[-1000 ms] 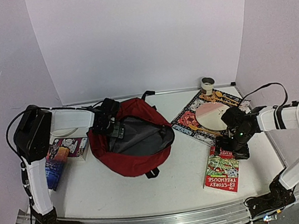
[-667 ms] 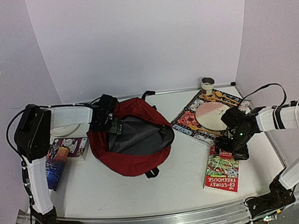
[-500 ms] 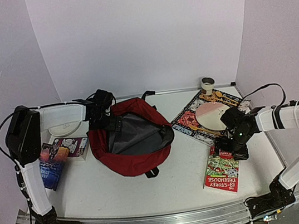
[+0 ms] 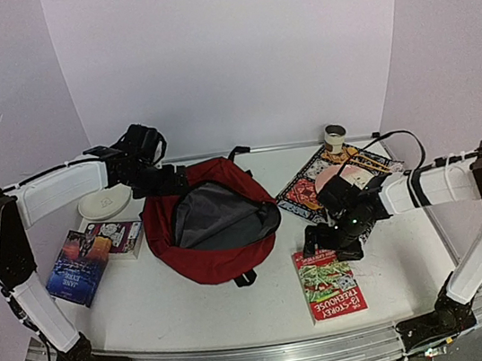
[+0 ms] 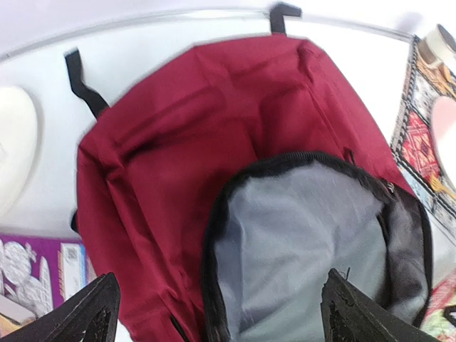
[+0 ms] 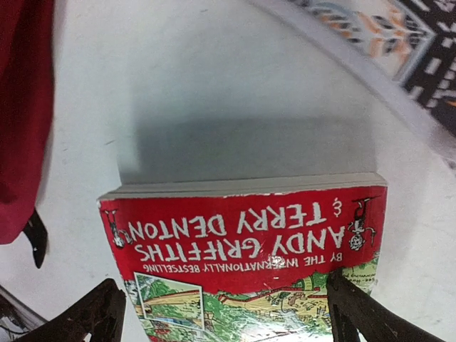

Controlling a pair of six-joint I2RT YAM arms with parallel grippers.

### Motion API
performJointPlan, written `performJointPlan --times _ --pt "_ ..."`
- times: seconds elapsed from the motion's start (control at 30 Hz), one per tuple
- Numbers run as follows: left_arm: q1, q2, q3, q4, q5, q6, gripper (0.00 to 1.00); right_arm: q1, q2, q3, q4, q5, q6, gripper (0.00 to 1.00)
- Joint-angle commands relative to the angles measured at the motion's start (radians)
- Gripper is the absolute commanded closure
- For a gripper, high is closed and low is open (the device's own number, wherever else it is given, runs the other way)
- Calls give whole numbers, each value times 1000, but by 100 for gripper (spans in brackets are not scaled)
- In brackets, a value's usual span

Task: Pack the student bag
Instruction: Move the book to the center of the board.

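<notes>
**Bag open, first book lined up – nothing packed yet**

Layout: student bag (image 4: pixel 212 230) lies on the bench (image 4: pixel 197 310), left of centre. Its main zip is undone and the grey lining is showing. No item is visible inside.

Left end effector (image 5: pixel 219 285): jaws wide and holding nothing, hovering above the bag's back rim and looking down into the mouth.

Right end effector (image 6: pixel 222 281): jaws also wide, nothing gripped. It sits low over the top end of a red paperback (image 4: pixel 329 283), which lies flat just right of the bag. One finger stands near each side edge of the cover. Cannot tell whether the fingers touch it.

Step in hand (judgement): loading has not begun, and the paperback looks like the first item to go in.

Next move (judgement):
- The book lies flat, so the jaws need an edge to bite. Options are to tip it up by the spine or slide it to where a finger can get underneath.
- Then carry it left into the open mouth.
- The left arm is well placed to lift or steady the rim so the mouth does not sag shut.

Readable text:
- Right wrist view: "ANDY GRIFFITHS & TERRY DENTON", and below it "BY THE INTERNATIONALLY BESTSELLING…".
- Top view: "13-STOREY TREEHOUSE" on the same cover.

Other stock:
- Patterned board (image 4: pixel 302 197) with a pink disc (image 4: pixel 332 180) on it, at the far right.
- Small cup (image 4: pixel 335 137) behind the board.
- White dish (image 4: pixel 104 203), purple box (image 4: pixel 113 238) and blue book (image 4: pixel 77 267) left of the bag. Their lettering is too small to read.
</notes>
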Motion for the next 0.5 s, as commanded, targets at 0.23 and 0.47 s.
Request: performJointPlan --times 0.23,0.47 --pt "-57 -221 -200 -29 311 -191 0 77 107 157 -53 -48 5 2" --pt "-88 -328 -299 -29 354 -255 0 76 -32 14 -167 28 -15 2"
